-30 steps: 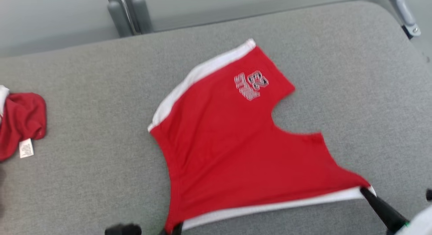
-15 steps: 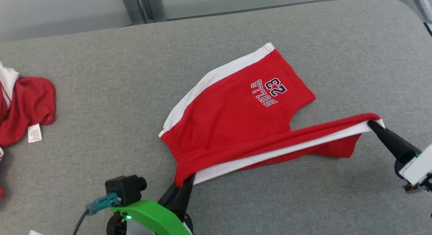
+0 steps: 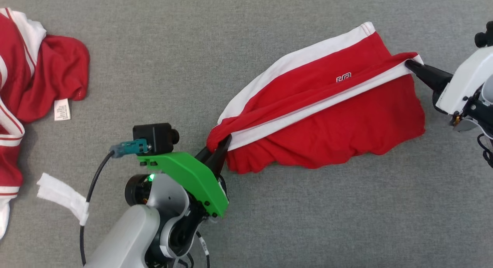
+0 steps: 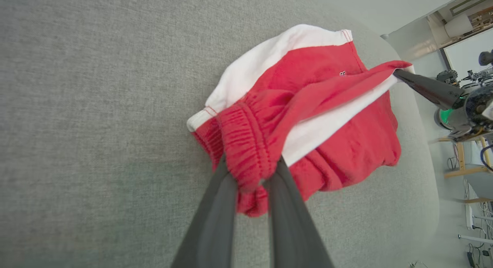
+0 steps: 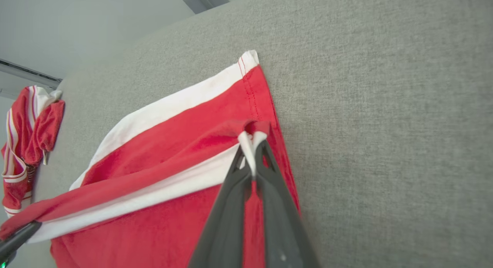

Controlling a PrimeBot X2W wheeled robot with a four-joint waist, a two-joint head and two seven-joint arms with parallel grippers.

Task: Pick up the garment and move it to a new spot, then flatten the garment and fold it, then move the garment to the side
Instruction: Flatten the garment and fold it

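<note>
Slung taut between both grippers, over a grey woven fabric surface (image 3: 154, 48): red fabric shorts with white side stripes (image 3: 327, 121). Pinched at the gathered elastic waistband by the left gripper (image 3: 222, 144), dark fingers (image 4: 215, 206) clamped on the bunched cloth. Nipped at the white-striped leg hem by the right gripper (image 3: 411, 64), fingers pressed together on it. Sags in loose red folds onto the surface between them. Well apart at far left, a crumpled red-and-white jersey (image 3: 34, 67).

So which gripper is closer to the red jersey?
Left. The left gripper, clamped on the shorts at the waistband, is nearer the jersey; the right gripper holds their far hem corner.
</note>
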